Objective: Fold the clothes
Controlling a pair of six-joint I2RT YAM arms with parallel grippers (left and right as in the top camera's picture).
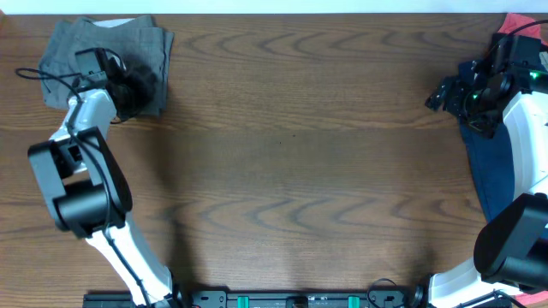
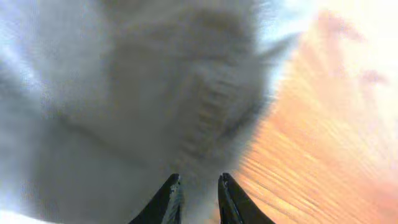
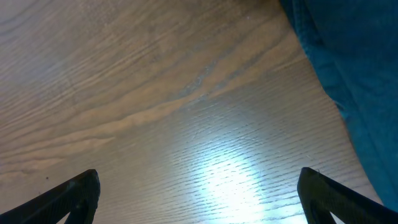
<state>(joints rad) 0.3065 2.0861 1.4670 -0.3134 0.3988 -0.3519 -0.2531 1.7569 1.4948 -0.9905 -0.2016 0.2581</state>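
A grey garment (image 1: 141, 38) lies in a folded pile at the table's far left corner; it fills most of the blurred left wrist view (image 2: 137, 93). My left gripper (image 1: 130, 84) hovers over its front edge, its jaws (image 2: 199, 186) a narrow gap apart with nothing between them. A dark blue garment (image 1: 486, 162) lies along the right edge, partly under my right arm, and shows at the upper right of the right wrist view (image 3: 348, 68). My right gripper (image 1: 441, 94) is wide open and empty over bare wood (image 3: 198, 186) just left of it.
The brown wooden table (image 1: 291, 154) stretches between the two garments. A red item (image 1: 524, 24) shows at the far right corner behind the right arm. The arm bases stand at the front edge.
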